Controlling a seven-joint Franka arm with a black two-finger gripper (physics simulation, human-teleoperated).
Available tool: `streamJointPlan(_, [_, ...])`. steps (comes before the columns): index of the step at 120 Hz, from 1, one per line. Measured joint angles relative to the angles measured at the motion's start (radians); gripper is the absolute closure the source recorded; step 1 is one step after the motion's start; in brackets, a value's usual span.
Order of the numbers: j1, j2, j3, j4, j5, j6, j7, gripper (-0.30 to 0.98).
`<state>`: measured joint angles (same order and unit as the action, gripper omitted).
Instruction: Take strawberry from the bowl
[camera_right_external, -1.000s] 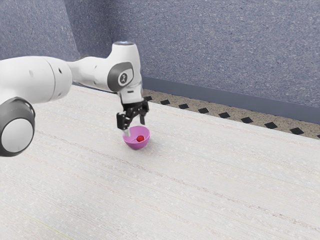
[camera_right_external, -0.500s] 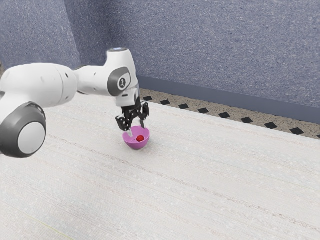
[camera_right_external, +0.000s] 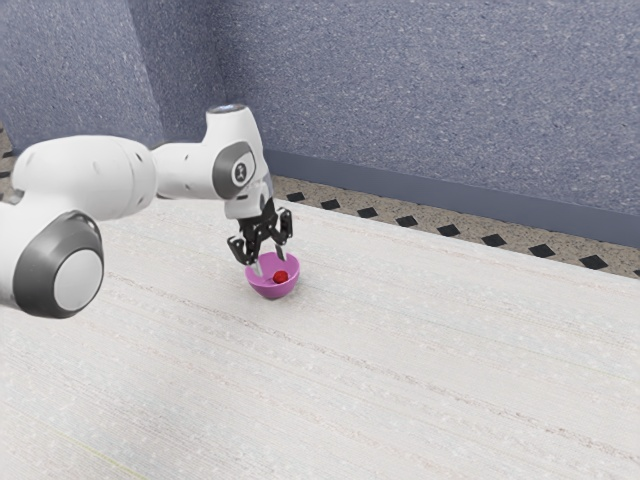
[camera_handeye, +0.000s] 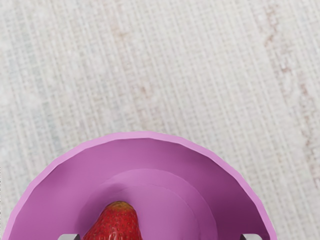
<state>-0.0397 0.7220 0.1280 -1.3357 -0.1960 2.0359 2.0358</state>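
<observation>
On the side of the table (camera_right_external: 420, 350) toward the edge along the patterned floor (camera_right_external: 432, 226), the pincer (camera_right_external: 269, 264) has come down closer to the bowl (camera_right_external: 273, 289), its fingertips now lower than they were. The hand leans more, its upper end shifted toward the exterior view's left. The forearm (camera_right_external: 85, 178) has sunk, and the big gray-ringed joint (camera_right_external: 58, 270) has swung toward the exterior view's right.

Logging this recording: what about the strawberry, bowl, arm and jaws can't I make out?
- Red strawberry: one end, cut off by the wrist view's lower edge.
- Round pink-purple bowl: part of its rim, same edge.
- White jointed arm: its base, cut off by the exterior view's left edge.
- Jaws: apart; any contact is too small to tell in the exterior view.
</observation>
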Motion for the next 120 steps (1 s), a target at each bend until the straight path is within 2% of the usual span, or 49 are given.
streamJointPlan(120, [0.016,0.091,-0.004,0.061,-0.041,0.058,0.069,0.30])
